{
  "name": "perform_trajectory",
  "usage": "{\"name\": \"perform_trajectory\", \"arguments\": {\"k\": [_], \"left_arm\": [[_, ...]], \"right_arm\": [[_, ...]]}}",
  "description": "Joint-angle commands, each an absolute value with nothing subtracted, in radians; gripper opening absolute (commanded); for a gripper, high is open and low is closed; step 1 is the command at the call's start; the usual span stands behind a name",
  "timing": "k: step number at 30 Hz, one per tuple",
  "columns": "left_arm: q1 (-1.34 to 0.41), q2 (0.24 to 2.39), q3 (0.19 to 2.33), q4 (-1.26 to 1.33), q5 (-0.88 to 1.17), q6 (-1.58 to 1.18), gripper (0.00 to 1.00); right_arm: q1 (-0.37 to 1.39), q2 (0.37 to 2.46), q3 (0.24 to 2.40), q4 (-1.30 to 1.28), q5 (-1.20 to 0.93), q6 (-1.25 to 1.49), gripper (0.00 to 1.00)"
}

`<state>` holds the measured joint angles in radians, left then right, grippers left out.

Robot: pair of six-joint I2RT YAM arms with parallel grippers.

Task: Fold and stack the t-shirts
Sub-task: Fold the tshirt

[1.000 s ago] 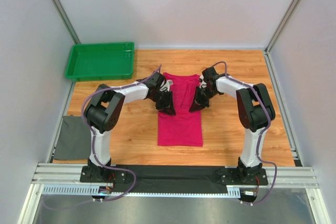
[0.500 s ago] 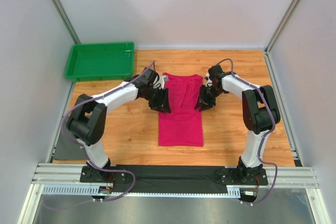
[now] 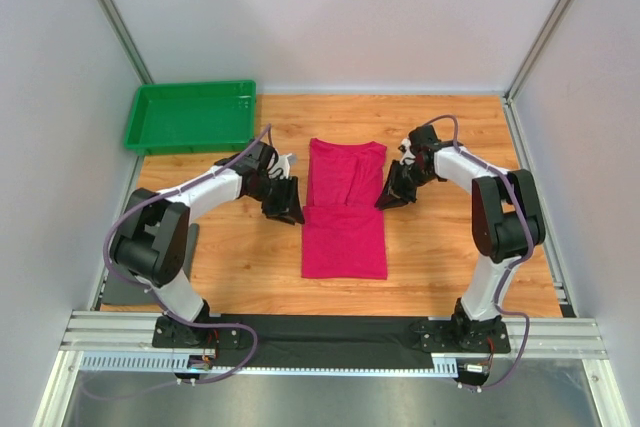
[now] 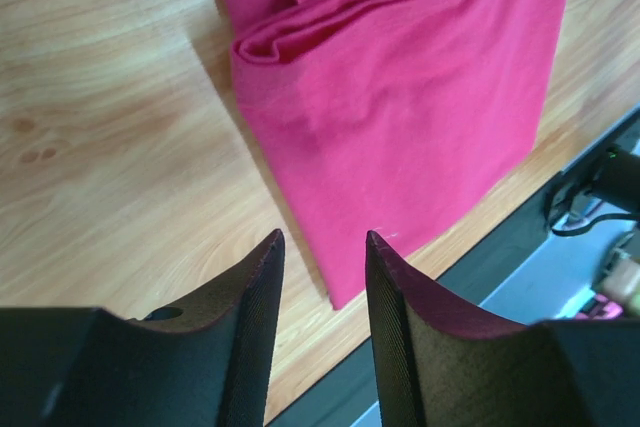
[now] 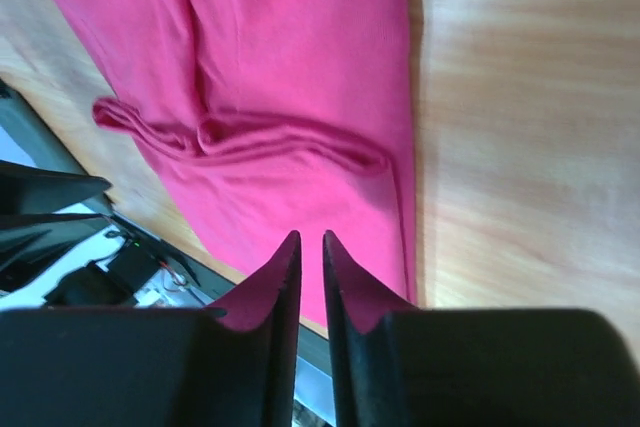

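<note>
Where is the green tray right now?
In the top view, the tray sits at the table's far-left corner, left of and beyond the t-shirt, not touching it.

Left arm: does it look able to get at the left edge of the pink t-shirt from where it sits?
Probably yes. The left gripper sits just off the left edge of the t-shirt, jaws open and empty, with only bare table between them. The right gripper is on the shirt's far side.

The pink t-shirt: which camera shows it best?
The top external view: the whole t-shirt shows, lying folded narrow on the table. The left wrist view catches only the lower part and a fold; the right wrist view a large part with a fold and one side edge.
</note>
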<state>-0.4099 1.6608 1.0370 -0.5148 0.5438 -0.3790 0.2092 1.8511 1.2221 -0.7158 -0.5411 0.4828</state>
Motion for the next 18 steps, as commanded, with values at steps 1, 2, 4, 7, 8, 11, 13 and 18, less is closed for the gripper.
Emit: {"name": "perform_trajectory", "arguments": {"k": [1,2,4,7,8,11,13,18], "left_arm": [[-0.410,1.718,1.066,-0.368,0.624,-0.445,0.44],[-0.410,1.738,1.081,-0.351,0.623,-0.451,0.44],[-0.410,1.810,1.107,-0.357,0.592,-0.445,0.43],[-0.411,1.914,1.186,-0.396,0.557,-0.414,0.42],[-0.408,1.933,1.215,-0.402,0.554,-0.413,0.42],[-0.410,1.964,1.255,-0.433,0.558,-0.400,0.41],[-0.410,1.922,1.250,-0.440,0.534,-0.394,0.42],[-0.410,1.806,1.203,-0.537,0.488,-0.371,0.45]], "right_arm": [[0.213,1.902,1.229,-0.606,-0.620,0.535,0.15],[0.212,1.914,1.230,-0.586,-0.626,0.538,0.14],[0.212,1.950,1.239,-0.575,-0.635,0.545,0.13],[0.207,1.985,1.241,-0.581,-0.595,0.535,0.12],[0.199,2.008,1.243,-0.587,-0.583,0.531,0.12],[0.189,2.025,1.249,-0.626,-0.546,0.499,0.11],[0.189,2.000,1.247,-0.650,-0.509,0.470,0.12],[0.186,1.898,1.233,-0.727,-0.439,0.385,0.18]]}}
